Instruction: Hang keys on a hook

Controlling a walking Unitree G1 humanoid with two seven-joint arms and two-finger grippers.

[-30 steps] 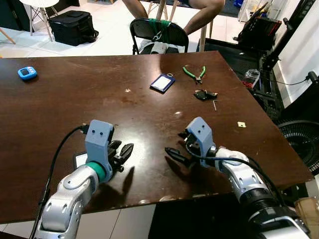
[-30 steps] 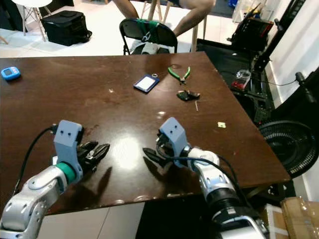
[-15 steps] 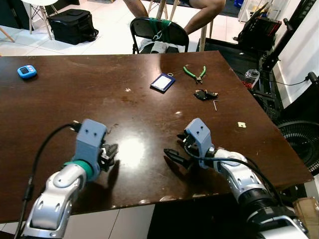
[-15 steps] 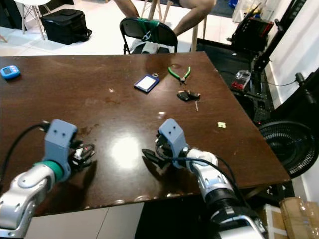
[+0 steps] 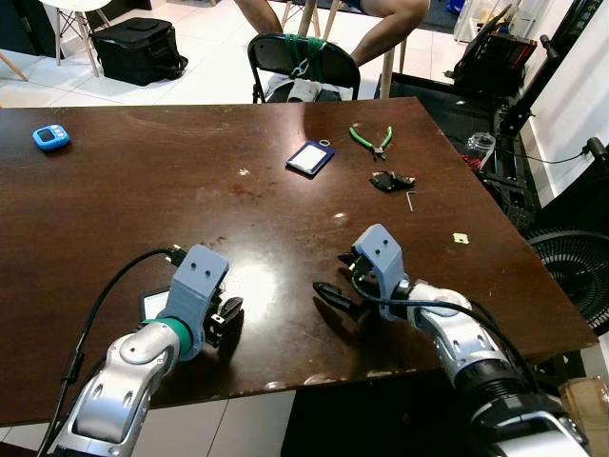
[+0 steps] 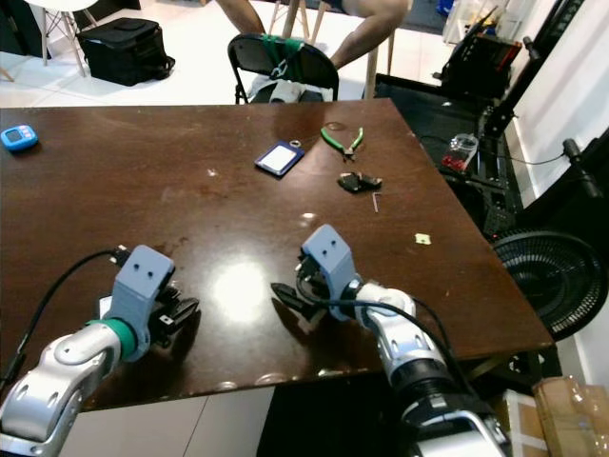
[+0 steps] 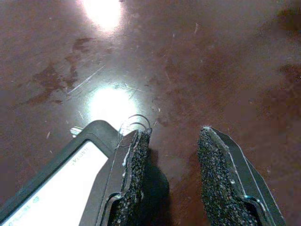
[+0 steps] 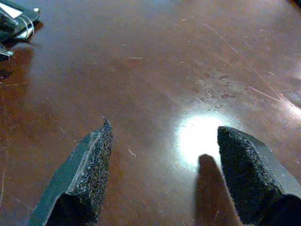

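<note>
Upper right, the keys (image 5: 392,181) look light, rigid and slippery, best pinched by the black fob; left gripper (image 5: 226,319) and right gripper (image 5: 335,278), lower centre, both gape empty.

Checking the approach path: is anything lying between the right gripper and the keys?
Nothing visible does. The right gripper is open, low over the table, and the keys lie farther out toward the right, with bare wood between. The pliers and the blue card lie beyond that line.
</note>
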